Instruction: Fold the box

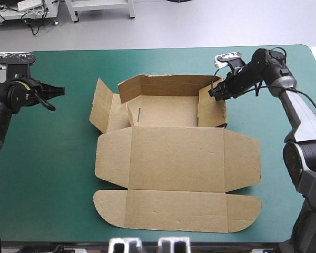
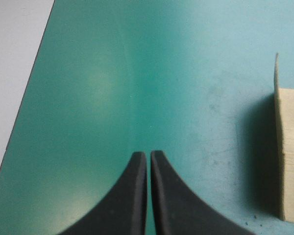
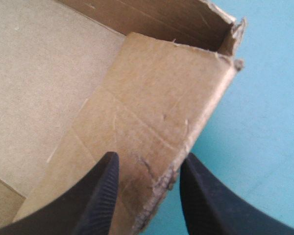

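Note:
The brown box (image 1: 174,158) lies in the middle of the teal-green cover. Its far half forms a tray with back and side walls raised, while the lid and its flaps lie flat toward the near edge. My right gripper (image 1: 215,94) is at the tray's right wall (image 3: 157,98), open (image 3: 147,161), with the wall's frayed edge between its fingers. One finger is inside the tray over the floor (image 3: 39,73), the other outside. My left gripper (image 1: 60,92) hovers left of the box, shut (image 2: 148,154) on nothing. The box's left flap (image 2: 290,152) stands ahead and to one side of it.
Bare teal-green cover (image 2: 112,88) stretches between the left gripper and the box. The table's left edge (image 2: 19,122) runs close beside that gripper. The lid's rounded flaps (image 1: 110,205) reach near the table's front edge.

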Tool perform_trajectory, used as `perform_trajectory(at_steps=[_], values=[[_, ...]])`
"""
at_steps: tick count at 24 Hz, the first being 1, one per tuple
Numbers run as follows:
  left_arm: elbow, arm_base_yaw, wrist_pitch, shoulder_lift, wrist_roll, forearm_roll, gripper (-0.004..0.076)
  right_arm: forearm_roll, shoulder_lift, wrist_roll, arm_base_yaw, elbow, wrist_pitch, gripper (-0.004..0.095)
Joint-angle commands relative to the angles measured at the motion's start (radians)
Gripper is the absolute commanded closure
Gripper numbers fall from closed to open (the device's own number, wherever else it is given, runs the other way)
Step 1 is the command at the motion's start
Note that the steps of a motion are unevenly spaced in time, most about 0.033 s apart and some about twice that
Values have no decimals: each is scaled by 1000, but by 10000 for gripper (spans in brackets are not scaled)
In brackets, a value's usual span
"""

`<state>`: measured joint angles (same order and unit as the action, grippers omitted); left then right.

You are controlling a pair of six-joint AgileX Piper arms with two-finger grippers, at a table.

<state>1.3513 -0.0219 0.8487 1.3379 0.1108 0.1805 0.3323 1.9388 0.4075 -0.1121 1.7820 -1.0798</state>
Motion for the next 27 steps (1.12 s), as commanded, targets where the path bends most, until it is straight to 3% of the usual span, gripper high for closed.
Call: perform_trajectory(at_steps=[1, 7, 13, 18, 27], values=[[29, -1, -35, -36, 2, 3, 719, 13, -52, 32, 3, 24, 39, 459], [29, -1, 7, -30, 2, 116, 719, -64, -93, -7, 7, 218, -176, 477], [29, 0, 31, -31, 2, 148, 719, -69, -204, -255, 7, 326, -176, 486], [29, 0, 127, -29, -12, 146, 719, -64, -234, -302, 7, 203, -176, 564], [29, 0, 146, -29, -51, 145, 719, -36, -150, -266, 7, 41, -170, 580]])
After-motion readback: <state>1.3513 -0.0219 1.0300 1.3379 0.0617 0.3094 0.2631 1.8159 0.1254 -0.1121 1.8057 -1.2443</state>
